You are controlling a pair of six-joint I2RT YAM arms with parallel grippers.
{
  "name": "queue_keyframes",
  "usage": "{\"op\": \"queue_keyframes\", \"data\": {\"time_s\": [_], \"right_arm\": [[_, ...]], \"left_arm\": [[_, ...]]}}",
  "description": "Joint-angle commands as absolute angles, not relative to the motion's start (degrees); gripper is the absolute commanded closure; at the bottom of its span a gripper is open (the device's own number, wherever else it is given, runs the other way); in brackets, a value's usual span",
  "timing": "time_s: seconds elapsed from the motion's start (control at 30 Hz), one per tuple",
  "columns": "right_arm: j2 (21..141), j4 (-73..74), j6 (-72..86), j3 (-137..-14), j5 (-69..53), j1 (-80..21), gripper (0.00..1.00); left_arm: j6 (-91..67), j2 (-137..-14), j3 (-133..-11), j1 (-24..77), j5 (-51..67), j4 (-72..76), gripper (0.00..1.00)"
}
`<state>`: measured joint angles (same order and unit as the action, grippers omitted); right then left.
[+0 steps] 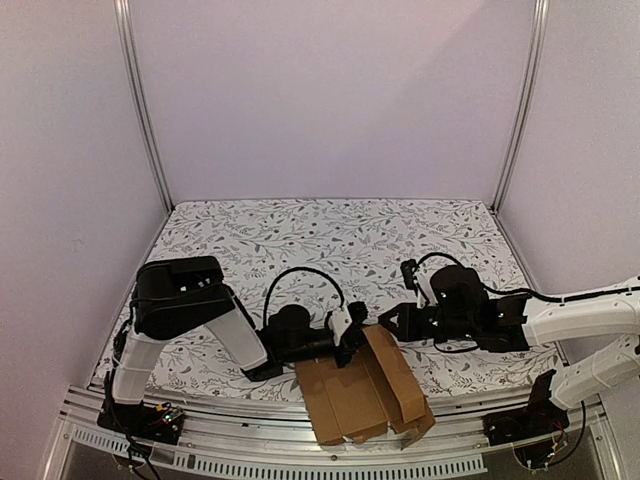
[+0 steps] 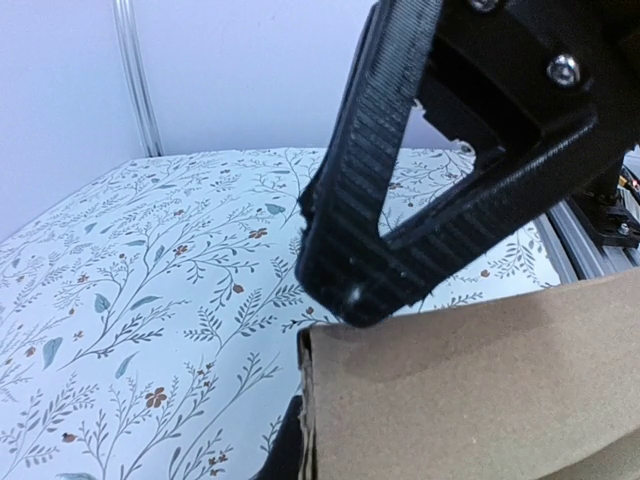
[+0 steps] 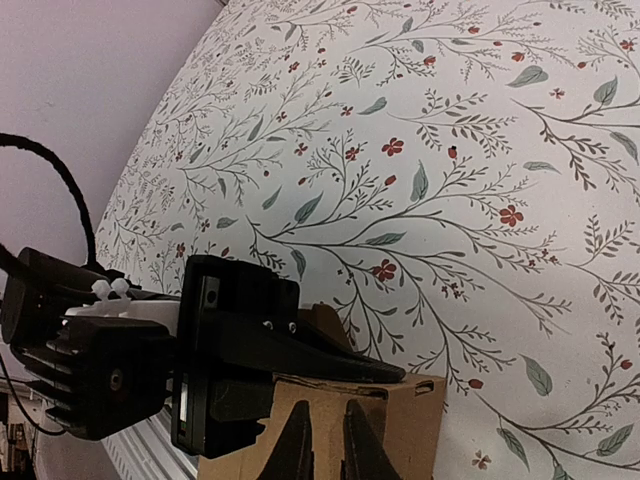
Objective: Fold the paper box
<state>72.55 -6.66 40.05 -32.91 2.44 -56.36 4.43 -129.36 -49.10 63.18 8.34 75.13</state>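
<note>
**Paper box point(image 1: 365, 395) clamped by your left gripper point(image 1: 356, 335) at the front of the table**

Closest to you, a metal rail point(image 1: 240, 425) runs along the table's front edge, with both arm bases fixed at its ends. The paper box lies just right of centre. It is a plain brown cardboard sheet, partly folded into long panels. Its near end juts out over the rail and its far end rests on the flowered tablecloth point(image 1: 330, 235).

Your left gripper reaches in low from the left and is closed on the far edge of the cardboard's raised right-hand panel. In the left wrist view, its upper finger point(image 2: 375, 200) presses down on top of the sheet right at a corner. A sliver of the lower finger point(image 2: 285, 450) shows beneath that edge.

Your right gripper point(image 1: 385, 322) comes in from the right, just beside the left gripper at the box's far end. In the right wrist view, its two fingers point(image 3: 295, 445) stand close together in front of the cardboard's far edge, with only a thin slit between them. You cannot tell whether they pinch anything.

Beyond both grippers, the tablecloth is white with grey-green leaves and small red flowers. It stretches back to plain pale walls point(image 1: 330, 100) with metal posts at the corners.
</note>
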Motion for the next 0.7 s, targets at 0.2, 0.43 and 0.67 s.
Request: {"op": "queue_keyframes", "data": {"time_s": [0.2,0.43,0.67], "right_arm": [[75.53,-5.17,40.60,-32.70,0.69,-56.64,0.94],[76.22,-3.95,40.89,-32.64,0.63,-56.64,0.97],[75.35,-2.79,40.80,-32.53,0.66,-56.67,0.98]], "left_arm": [[5.51,-130.31,-47.10,64.02,7.22,75.85,0.85],[4.51,-131.90,-47.08,63.98,7.28,77.11,0.78],[4.22,-133.27,-49.35,63.98,7.66,76.92,0.76]]}}
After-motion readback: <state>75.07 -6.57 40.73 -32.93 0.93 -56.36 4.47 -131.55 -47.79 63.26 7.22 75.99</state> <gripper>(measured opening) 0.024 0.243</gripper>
